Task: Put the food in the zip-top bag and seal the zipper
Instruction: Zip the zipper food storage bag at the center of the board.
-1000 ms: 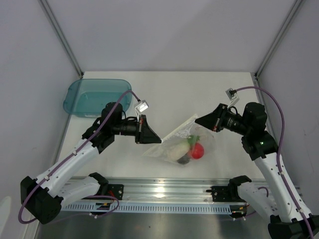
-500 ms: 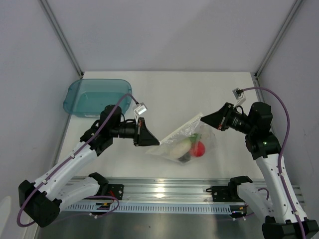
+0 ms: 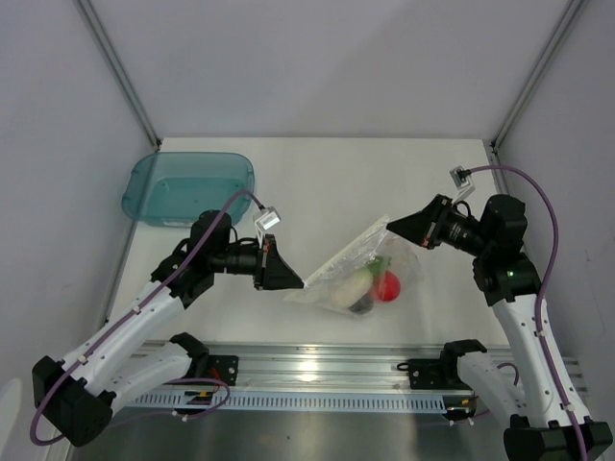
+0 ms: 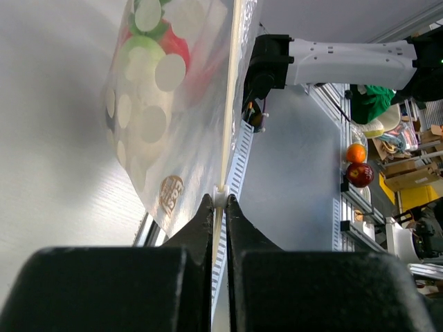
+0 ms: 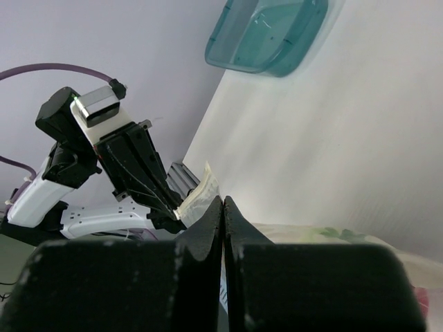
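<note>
The zip-top bag (image 3: 360, 274) hangs tilted just above the table between both grippers. Inside it lie the food pieces: a white radish (image 3: 350, 287), a red tomato (image 3: 387, 286) and a dark round piece (image 3: 357, 307). The zipper (image 3: 341, 255) runs taut from my left gripper (image 3: 301, 284) up to my right gripper (image 3: 388, 227). In the left wrist view the left gripper (image 4: 219, 200) is shut on the zipper strip (image 4: 232, 90) at a small white tab, with the bag (image 4: 173, 124) beyond. My right gripper (image 5: 223, 200) is shut on the bag's other top corner.
An empty teal tray (image 3: 187, 187) sits at the back left of the table, also in the right wrist view (image 5: 266, 31). The metal rail (image 3: 307, 370) runs along the near edge just below the bag. Grey walls enclose the table.
The left gripper has drawn down and left, and the right gripper moved slightly right, pulling the zipper edge straighter. The bag and its food shifted a little with them.
</note>
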Controlling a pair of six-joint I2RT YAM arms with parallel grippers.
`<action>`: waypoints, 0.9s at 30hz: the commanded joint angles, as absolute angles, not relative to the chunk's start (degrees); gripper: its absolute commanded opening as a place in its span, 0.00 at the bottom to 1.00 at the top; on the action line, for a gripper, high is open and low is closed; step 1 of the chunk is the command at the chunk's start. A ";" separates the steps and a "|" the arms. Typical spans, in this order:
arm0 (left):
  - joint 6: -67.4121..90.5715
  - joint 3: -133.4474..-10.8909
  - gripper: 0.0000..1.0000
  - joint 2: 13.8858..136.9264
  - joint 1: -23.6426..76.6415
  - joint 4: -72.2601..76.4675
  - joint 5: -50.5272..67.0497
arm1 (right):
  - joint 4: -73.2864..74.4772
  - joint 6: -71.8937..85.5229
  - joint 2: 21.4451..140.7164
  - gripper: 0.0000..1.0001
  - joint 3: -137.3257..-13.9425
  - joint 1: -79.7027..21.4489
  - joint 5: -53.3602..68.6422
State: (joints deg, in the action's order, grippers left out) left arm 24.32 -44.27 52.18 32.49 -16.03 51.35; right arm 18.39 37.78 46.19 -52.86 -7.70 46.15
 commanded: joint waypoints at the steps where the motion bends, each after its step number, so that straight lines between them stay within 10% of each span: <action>1: 23.47 -42.63 0.01 49.32 32.26 -17.75 53.35 | 12.05 39.37 47.11 0.00 -53.26 -6.94 46.93; 27: 25.84 -39.11 0.01 43.86 32.17 -23.73 49.84 | 9.40 39.82 50.27 0.00 -52.82 -7.03 47.02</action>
